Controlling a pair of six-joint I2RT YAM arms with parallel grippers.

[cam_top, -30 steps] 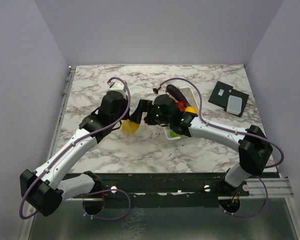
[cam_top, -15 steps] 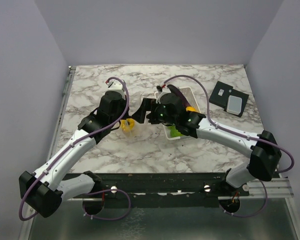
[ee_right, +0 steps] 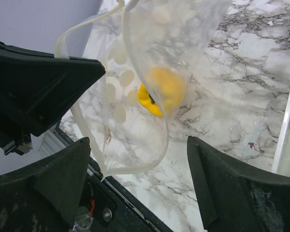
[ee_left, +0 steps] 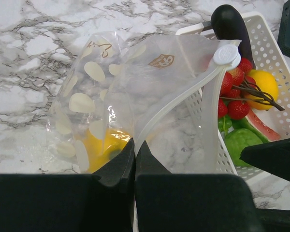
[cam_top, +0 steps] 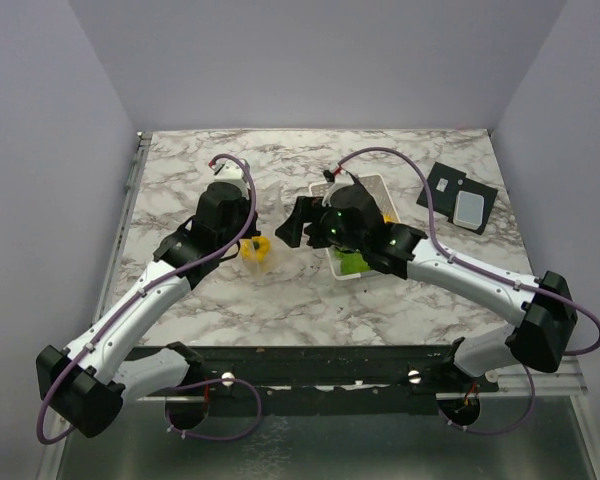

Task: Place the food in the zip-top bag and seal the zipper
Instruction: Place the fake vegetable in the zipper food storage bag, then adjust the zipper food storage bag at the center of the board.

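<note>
The clear zip-top bag [ee_left: 135, 72] hangs from my left gripper [ee_left: 134, 145], which is shut on its mouth edge by the white zipper strip [ee_left: 183, 96]. A yellow-orange piece [ee_left: 104, 147] lies inside the bag; it also shows in the top view [cam_top: 255, 248] and the right wrist view [ee_right: 162, 92]. My right gripper [ee_right: 140, 164] is open and empty, just beside the bag's mouth [ee_right: 135, 145]. The eggplant [ee_left: 232, 29], cherries [ee_left: 234, 92], a yellow fruit [ee_left: 263, 87], the watermelon slice [ee_left: 258, 123] and a green piece [ee_left: 239, 142] lie in the white basket [ee_left: 275, 43].
The white basket [cam_top: 375, 182] stands right of the bag, partly under my right arm. A black flat device [cam_top: 458, 197] lies at the back right. The table's metal front rail [cam_top: 380, 375] runs along the near edge.
My right arm has drawn back and swung its elbow to the right, its open gripper a little away from the bag. The left gripper keeps hold of the bag.
</note>
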